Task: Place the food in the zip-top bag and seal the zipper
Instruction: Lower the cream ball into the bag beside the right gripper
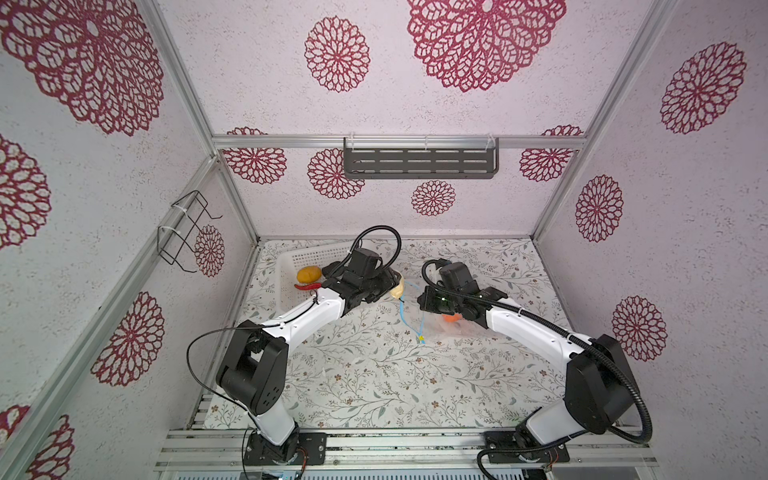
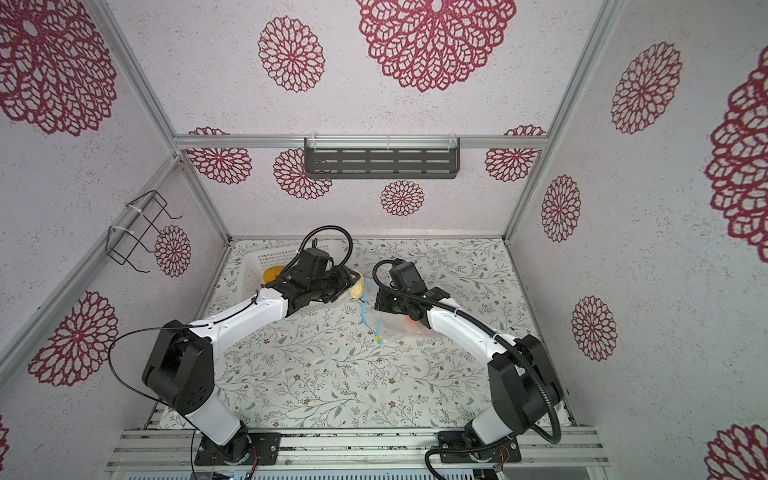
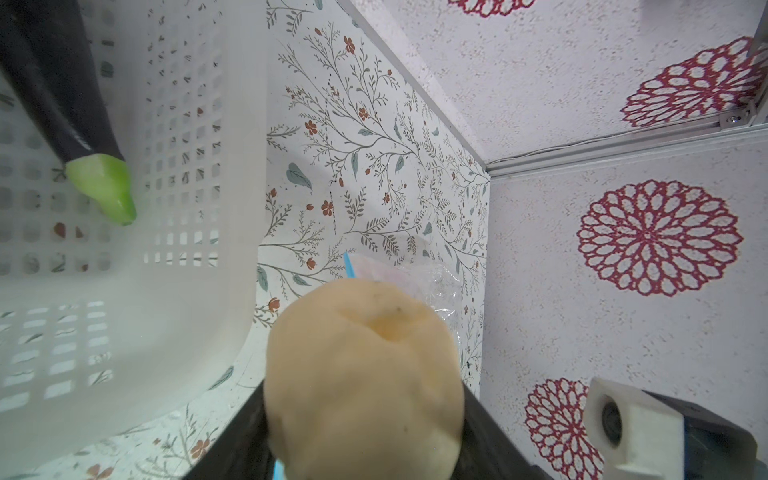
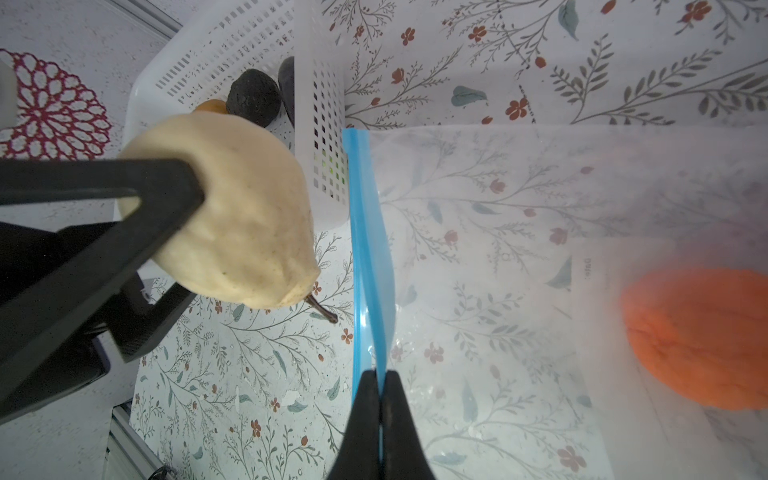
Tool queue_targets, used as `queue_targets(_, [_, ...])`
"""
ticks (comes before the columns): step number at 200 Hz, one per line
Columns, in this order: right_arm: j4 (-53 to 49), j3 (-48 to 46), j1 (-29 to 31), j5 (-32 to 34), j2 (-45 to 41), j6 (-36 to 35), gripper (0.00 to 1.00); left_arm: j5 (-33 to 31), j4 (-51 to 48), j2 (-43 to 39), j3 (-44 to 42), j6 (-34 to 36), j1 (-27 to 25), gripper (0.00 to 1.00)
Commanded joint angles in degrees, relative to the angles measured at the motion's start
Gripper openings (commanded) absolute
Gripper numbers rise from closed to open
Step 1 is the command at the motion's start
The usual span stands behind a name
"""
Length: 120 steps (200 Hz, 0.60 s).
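Left arm stretches forward past the white basket, left pincer clamped round the cream ball, just beside the zip-top bag mouth. Right arm bends inward, right pincer pinched tight on the blue zipper. Orange piece sits inside the bag on the counter.

The walls are white with big red flowers. A grey shelf hangs on the back wall. The table top has little leaves.
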Motion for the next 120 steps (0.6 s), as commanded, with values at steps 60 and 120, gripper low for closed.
queue_targets(60, [0.78,2.01,-0.42,-0.34,-1.31,0.38,0.0,2.06,2.37,1.92,0.69,-0.43,-0.9,0.58])
queue_targets(120, [0.9,1.95,-0.38,-0.26,-1.3,0.24,0.0,2.21,2.37,2.46,0.64,-0.36,-0.93,0.58])
